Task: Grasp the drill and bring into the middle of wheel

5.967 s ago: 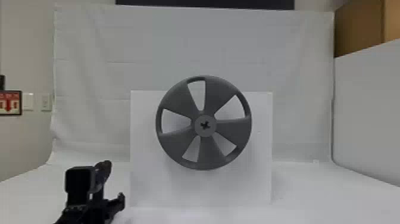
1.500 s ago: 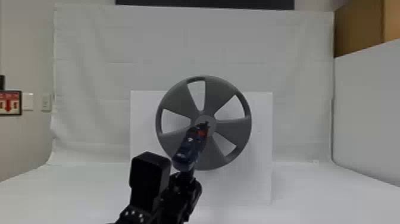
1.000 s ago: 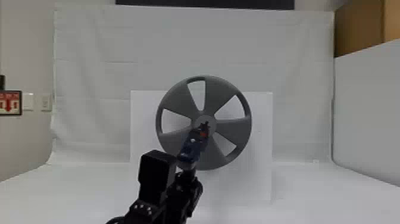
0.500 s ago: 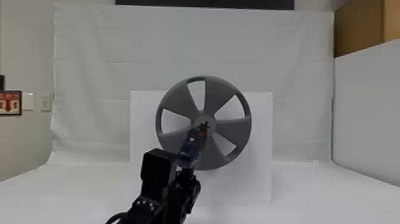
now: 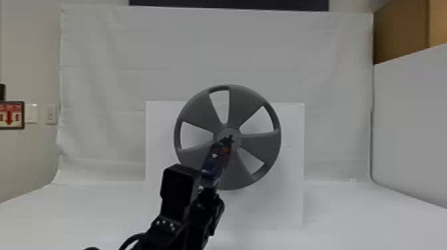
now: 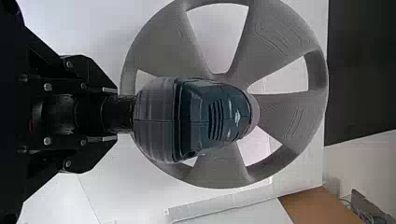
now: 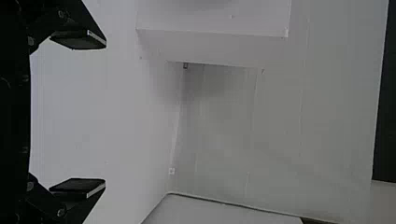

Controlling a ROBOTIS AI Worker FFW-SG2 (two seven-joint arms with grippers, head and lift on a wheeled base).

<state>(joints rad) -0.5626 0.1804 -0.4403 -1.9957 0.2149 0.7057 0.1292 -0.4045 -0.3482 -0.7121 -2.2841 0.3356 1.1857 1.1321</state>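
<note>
Left gripper (image 5: pixel 209 196): clenched on the drill's handle. Drill (image 5: pixel 214 169): dark blue, nose over the hub (image 5: pixel 237 134) in the head view, body slanting off toward seven o'clock; contact cannot be told. Wheel (image 5: pixel 246 99): grey, spoked, before a white board (image 5: pixel 289 202). Right gripper (image 7: pixel 105 113): released, fingers wide apart.
</note>
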